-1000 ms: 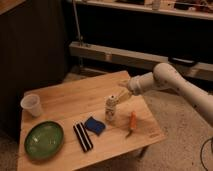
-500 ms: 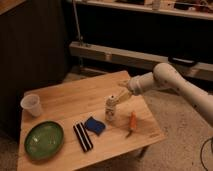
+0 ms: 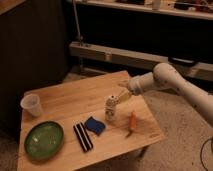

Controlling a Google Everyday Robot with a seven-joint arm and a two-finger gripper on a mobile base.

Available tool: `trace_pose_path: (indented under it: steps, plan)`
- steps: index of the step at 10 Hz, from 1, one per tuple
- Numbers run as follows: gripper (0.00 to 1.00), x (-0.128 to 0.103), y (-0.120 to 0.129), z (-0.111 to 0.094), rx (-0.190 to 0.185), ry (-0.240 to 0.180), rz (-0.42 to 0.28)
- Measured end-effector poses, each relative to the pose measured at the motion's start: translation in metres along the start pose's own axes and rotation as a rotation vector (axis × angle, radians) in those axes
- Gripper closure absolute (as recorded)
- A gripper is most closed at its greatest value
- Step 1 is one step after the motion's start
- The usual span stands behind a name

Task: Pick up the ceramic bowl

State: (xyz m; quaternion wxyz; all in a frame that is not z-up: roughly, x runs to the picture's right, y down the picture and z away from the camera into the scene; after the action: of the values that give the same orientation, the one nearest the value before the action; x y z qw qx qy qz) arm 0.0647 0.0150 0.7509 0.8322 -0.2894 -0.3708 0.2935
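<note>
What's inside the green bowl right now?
Nothing shows in the green bowl; its glossy inside looks bare. The table beneath it is uncovered. The gripper hangs apart, above the small white container.

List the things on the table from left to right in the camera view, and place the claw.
plastic cup → ceramic bowl → black striped bar → blue sponge → small white container → orange item. The claw hovers just above that container, so it is left unranked.
</note>
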Motion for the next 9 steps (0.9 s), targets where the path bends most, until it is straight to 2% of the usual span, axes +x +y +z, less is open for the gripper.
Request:
trace_pose_path:
  steps: [9]
  plan:
    - [0.21, 0.0003, -0.0004, 0.0000, 0.006, 0.005, -0.004]
